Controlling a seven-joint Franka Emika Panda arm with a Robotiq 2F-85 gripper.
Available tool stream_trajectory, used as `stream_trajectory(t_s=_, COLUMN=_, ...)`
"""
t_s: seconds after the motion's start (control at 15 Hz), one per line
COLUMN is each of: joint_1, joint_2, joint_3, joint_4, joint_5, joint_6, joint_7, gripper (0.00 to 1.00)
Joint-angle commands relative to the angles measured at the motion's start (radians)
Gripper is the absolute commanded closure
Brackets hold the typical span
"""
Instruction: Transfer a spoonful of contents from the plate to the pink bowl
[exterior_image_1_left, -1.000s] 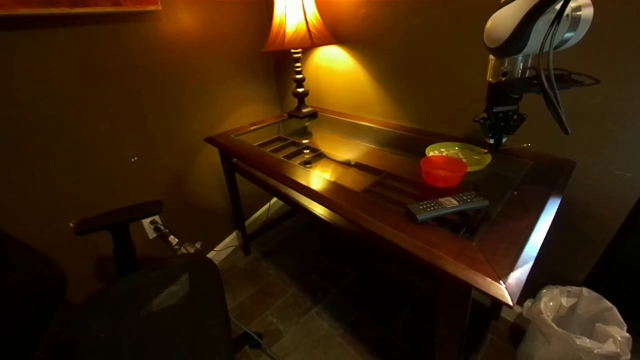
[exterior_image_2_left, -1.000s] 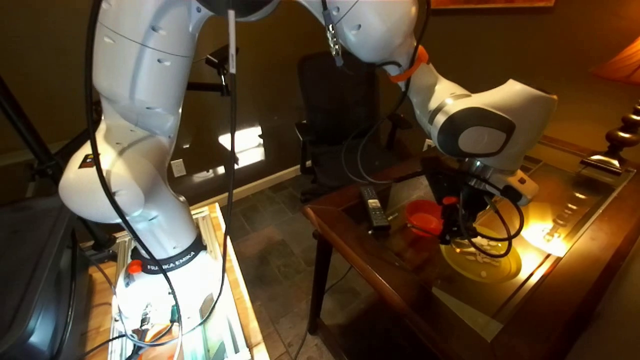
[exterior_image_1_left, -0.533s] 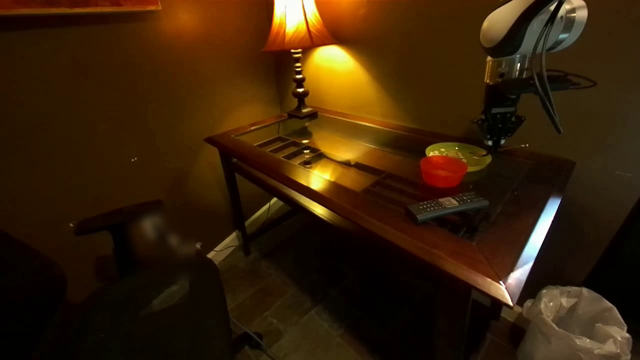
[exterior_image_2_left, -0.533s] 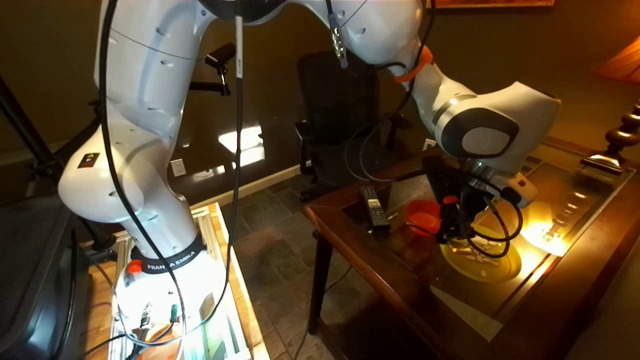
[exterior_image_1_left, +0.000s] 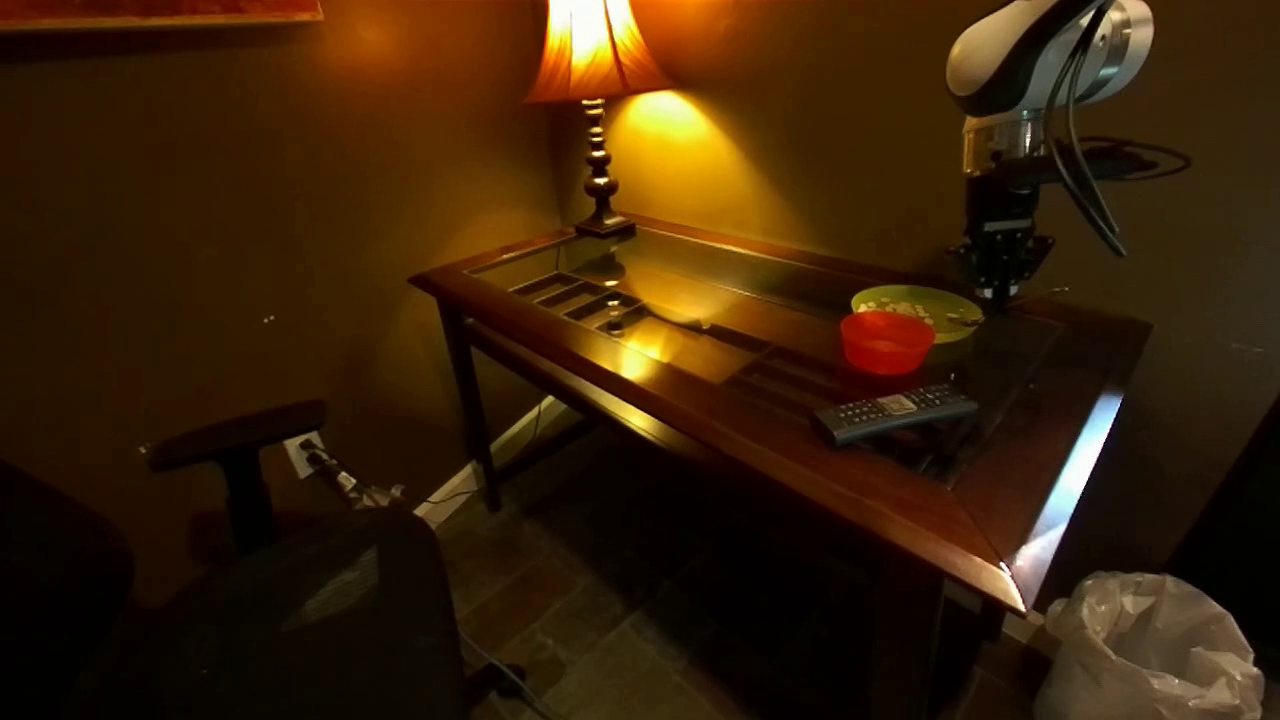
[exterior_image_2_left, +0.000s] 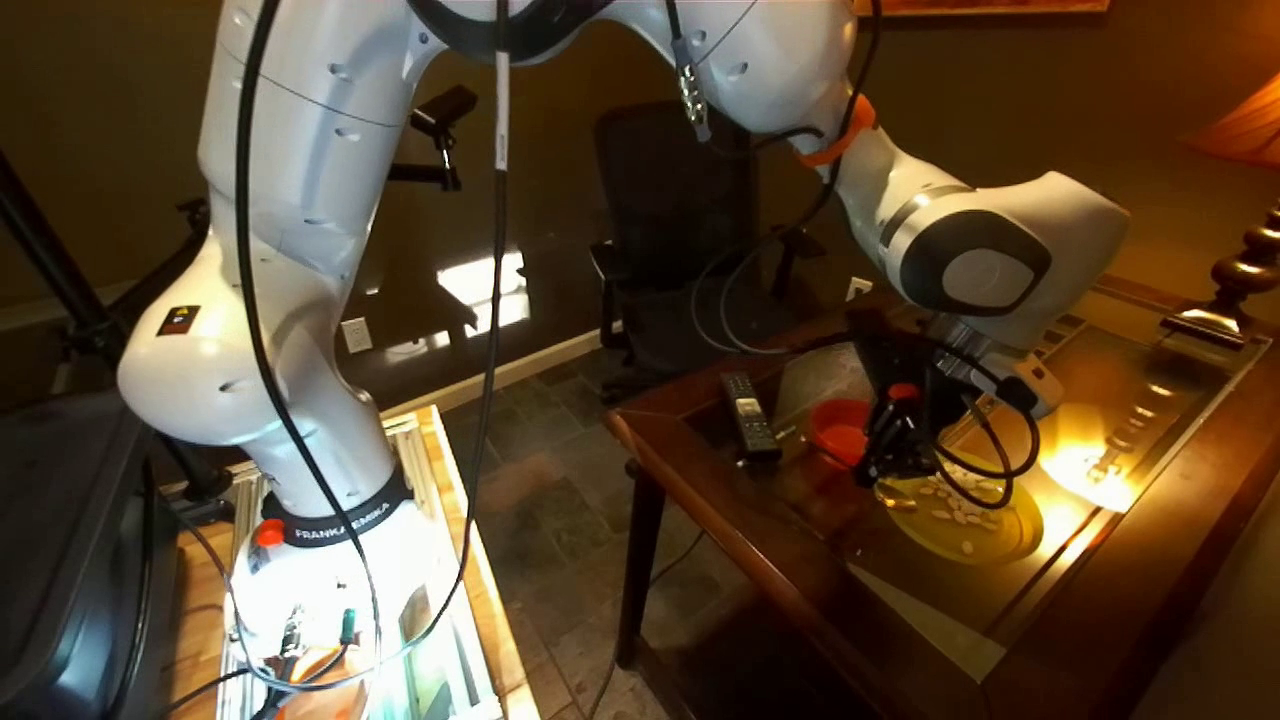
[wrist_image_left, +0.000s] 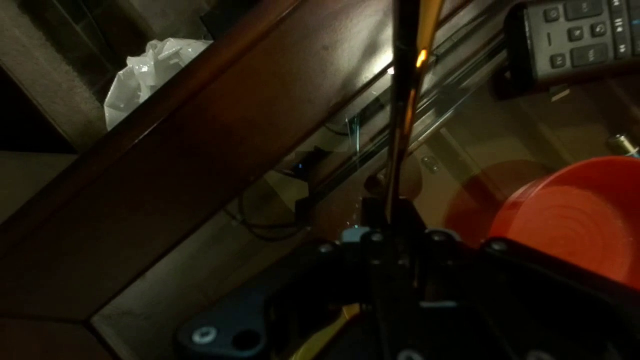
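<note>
The pink bowl, which looks red-orange, stands on the table beside the yellow-green plate. Both also show in the other outside picture, the bowl and the plate. White pieces lie on the plate. My gripper is shut on a gold spoon, whose head is at the plate's edge; whether it carries pieces cannot be told. In the wrist view the spoon handle sticks out of the shut fingertips, and the bowl is at right.
A black remote lies in front of the bowl. The lamp stands at the table's far corner. The wooden table has a glass top. A lined bin stands below its near end, and a chair stands at left.
My gripper has moved a little, away from over the plate toward its edge. The spoon head has moved with it and now shows at the plate's rim. Bowl, plate and remote have not moved.
</note>
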Motion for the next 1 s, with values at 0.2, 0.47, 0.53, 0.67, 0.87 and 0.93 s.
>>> stream_trajectory(t_s=0.2, joint_1=-0.019, joint_2=0.118, joint_3=0.002, joint_4=0.185, joint_5=0.005, joint_6=-0.109, joint_7=0.022, gripper=0.98)
stream_trajectory(t_s=0.47, joint_1=-0.026, joint_2=0.176, joint_3=0.002, joint_4=0.262, joint_5=0.007, joint_6=-0.161, joint_7=0.040, gripper=0.98)
stream_trajectory(t_s=0.53, joint_1=-0.028, joint_2=0.186, joint_3=0.003, joint_4=0.276, joint_5=0.009, joint_6=-0.171, joint_7=0.044, gripper=0.98)
stream_trajectory(t_s=0.67, joint_1=-0.031, joint_2=0.206, joint_3=0.003, joint_4=0.308, joint_5=0.009, joint_6=-0.199, joint_7=0.052, gripper=0.98)
stream_trajectory(t_s=0.87, joint_1=-0.035, joint_2=0.235, joint_3=0.008, joint_4=0.357, joint_5=0.012, joint_6=-0.233, joint_7=0.052, gripper=0.98)
stream_trajectory(t_s=0.93, joint_1=-0.035, joint_2=0.243, joint_3=0.009, joint_4=0.371, joint_5=0.013, joint_6=-0.238, joint_7=0.053, gripper=0.98)
